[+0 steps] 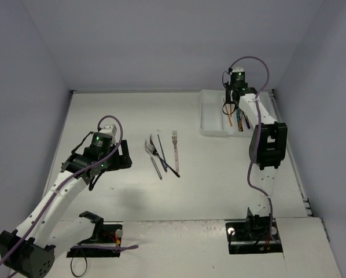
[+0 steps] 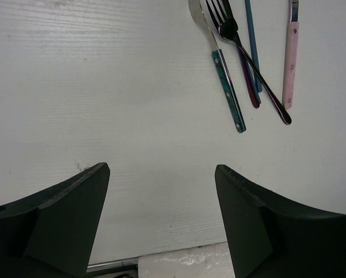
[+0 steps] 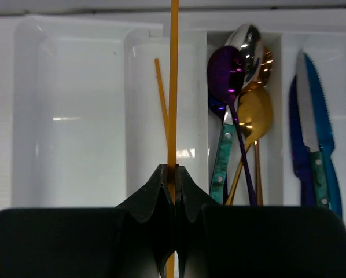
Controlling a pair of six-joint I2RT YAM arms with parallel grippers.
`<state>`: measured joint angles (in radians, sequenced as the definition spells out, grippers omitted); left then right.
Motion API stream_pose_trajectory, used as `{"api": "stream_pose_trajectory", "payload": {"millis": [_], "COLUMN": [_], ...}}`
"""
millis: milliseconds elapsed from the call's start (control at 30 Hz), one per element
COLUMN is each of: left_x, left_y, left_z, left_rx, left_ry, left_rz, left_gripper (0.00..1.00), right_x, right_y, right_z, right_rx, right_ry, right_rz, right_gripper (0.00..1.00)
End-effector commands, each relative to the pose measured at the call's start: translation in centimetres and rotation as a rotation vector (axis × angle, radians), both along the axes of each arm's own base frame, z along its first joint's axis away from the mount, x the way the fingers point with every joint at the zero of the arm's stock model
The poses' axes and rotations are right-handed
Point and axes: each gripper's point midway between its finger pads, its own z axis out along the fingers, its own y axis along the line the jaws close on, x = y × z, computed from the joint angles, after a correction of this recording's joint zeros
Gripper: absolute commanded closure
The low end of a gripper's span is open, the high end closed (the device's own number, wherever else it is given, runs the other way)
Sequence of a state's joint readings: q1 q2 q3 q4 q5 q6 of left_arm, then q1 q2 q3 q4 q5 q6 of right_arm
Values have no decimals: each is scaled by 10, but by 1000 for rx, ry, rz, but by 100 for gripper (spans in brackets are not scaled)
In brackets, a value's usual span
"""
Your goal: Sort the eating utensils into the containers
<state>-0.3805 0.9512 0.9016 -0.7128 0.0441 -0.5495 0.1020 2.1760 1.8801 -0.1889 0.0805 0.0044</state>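
Observation:
My right gripper (image 3: 173, 171) is shut on a gold stick (image 3: 173, 87) and holds it over the white tray (image 1: 206, 119) at the far right. The stick hangs along the tray's second compartment (image 3: 144, 116), where another gold stick (image 3: 161, 95) lies. One compartment to the right holds purple (image 3: 226, 69), silver (image 3: 246, 43) and gold (image 3: 254, 113) spoons. Blue knives (image 3: 312, 133) fill the rightmost one. Several utensils (image 1: 161, 153) lie loose mid-table: a teal-handled fork (image 2: 225, 81), a dark purple fork (image 2: 254, 69), a blue stick (image 2: 252, 40) and a pink-handled fork (image 2: 290, 63). My left gripper (image 2: 161, 185) hovers open left of them.
The tray's leftmost compartment (image 3: 74, 116) has nothing in it. Grey walls close the table on the left, back and right. The arm bases (image 1: 254, 231) sit at the near edge, and the right arm (image 1: 265, 145) reaches along the right side.

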Motion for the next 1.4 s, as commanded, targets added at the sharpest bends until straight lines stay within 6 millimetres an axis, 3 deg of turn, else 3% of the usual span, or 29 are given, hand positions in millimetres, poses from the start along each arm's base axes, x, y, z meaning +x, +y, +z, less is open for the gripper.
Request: {"api": "stream_pose_trajectory", "payload": {"millis": [0,67,167,233,333,467,600,767,900,1133,1367], "left_x": [5,5,6,5,5,6,6,5,3,-1,-5], "left_y": [-2,-2,-3,-3,-3,-1,1,3,4,4,5], "left_z": [16,16,17,17,17,19,20,20,22,23,22], "left_rx": [-10,-13,-14,-15,-16,-12,-2,5,9,2,-5], "left_ry": [-47,-48,-47,-47,-46,-54,-57,-61,-67,-70,-67], "left_rz": [-5,-4,-4,-5,-5,4,9,13,9,5,2], "left_gripper": [28,29,29,28,28,28,28,28,28,28,28], "right_x": [20,22,22,21,15,-8,-52,-118,-161,-203,-217], "right_y": [6,2,0,1,6,31,82,170,224,281,318], "right_z": [-10,-19,-18,-5,30,83,90,60,30,-25,-63], "right_rx": [20,28,20,10,-14,-10,43,151,192,171,142], "right_ry": [-7,5,3,-19,-74,-153,-145,-68,10,126,186], "right_rz": [61,44,30,28,26,41,71,120,181,260,309], "right_gripper": [100,97,82,74,67,63,63,64,64,65,67]}}
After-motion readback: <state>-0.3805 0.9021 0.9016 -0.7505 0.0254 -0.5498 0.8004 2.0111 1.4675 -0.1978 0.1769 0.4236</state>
